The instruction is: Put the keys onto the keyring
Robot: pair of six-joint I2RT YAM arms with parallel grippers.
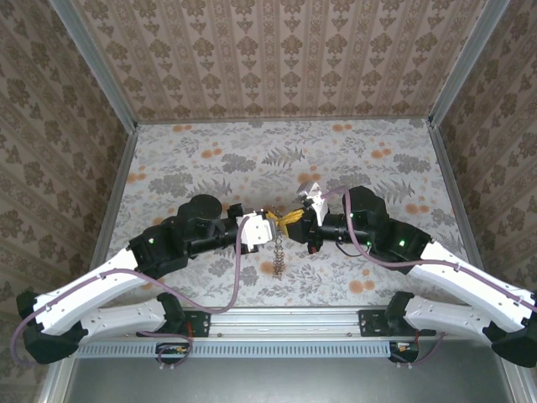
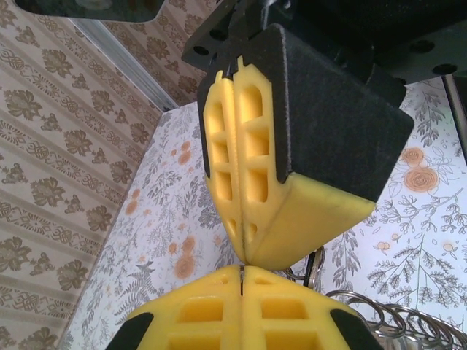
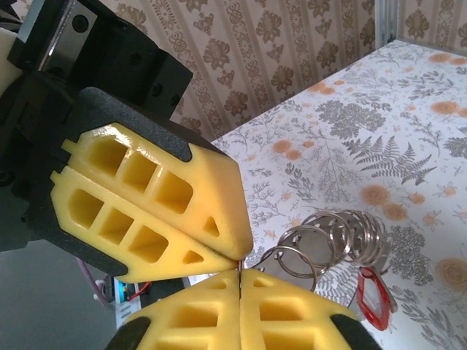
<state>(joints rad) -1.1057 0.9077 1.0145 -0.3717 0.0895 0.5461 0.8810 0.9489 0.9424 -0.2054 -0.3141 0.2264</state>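
Above the floral bench [image 1: 377, 168], left claw [image 2: 241, 273] and right claw [image 3: 239, 275] meet at the tips, both closed; whether either pinches the coiled silver-wire keyring [image 3: 332, 237] is unclear.

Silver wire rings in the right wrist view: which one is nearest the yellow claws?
The large round silver ring at the front of the bunch, beside the yellow right claw; the other rings stack behind it, toward the red tag.

Nothing readable is showing in these views: no text, label, brand, number or sign is appearing on any surface, and the printed surfaces are carrying only floral patterns.
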